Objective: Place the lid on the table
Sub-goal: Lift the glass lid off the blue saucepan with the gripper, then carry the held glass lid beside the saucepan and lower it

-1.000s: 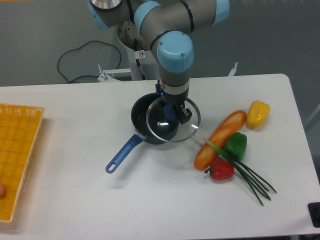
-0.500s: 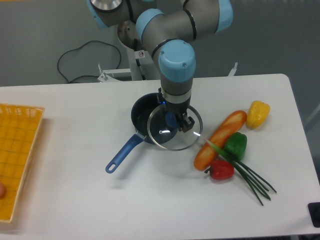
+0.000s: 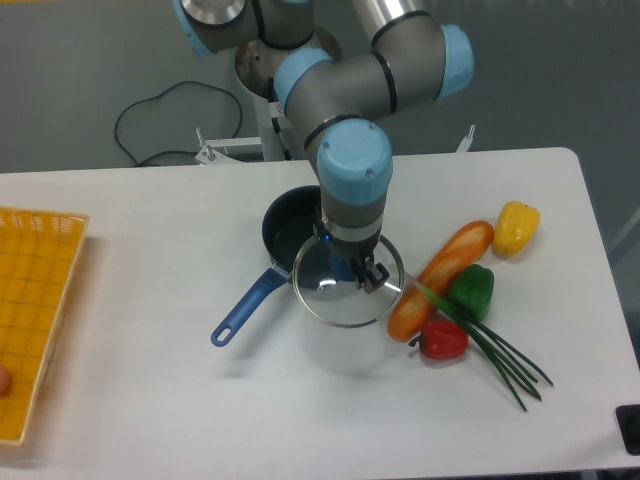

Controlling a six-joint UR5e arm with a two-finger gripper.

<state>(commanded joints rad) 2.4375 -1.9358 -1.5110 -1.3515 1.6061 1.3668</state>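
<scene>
Lid [image 3: 347, 281] is up in the air right now, hanging from the tool [image 3: 352, 268], which looks clenched on the blue centre knob, though we mostly judge that from the lid hanging there rather than from seeing the fingers properly. It sits partly over the near-right edge of the dark blue saucepan [image 3: 290, 236] and partly over bare desk [image 3: 180, 330], with the long orange-brown bread loaf just to its right. If we were doing this step, we'd carry it a bit more toward the near side, where there's open white surface, so the rim clears both the pan and the pan's blue handle [image 3: 245, 305] that sticks out to the near left. We'd also keep away from the pile on the right: the green pepper [image 3: 471, 291], red pepper [image 3: 441, 340] and spring onions [image 3: 490, 350] are close enough to get nudged. Then go straight down, keep the lid level, and only let go once the metal rim is flat on the desk, since glass won't like a drop. Hard to make out: the knob itself is mostly hidden under the wrist, we can't see the vent hole, and how high the lid hangs is a guess from a faint shadow. The yellow tray [image 3: 40, 300] is cut off at the left edge.
</scene>
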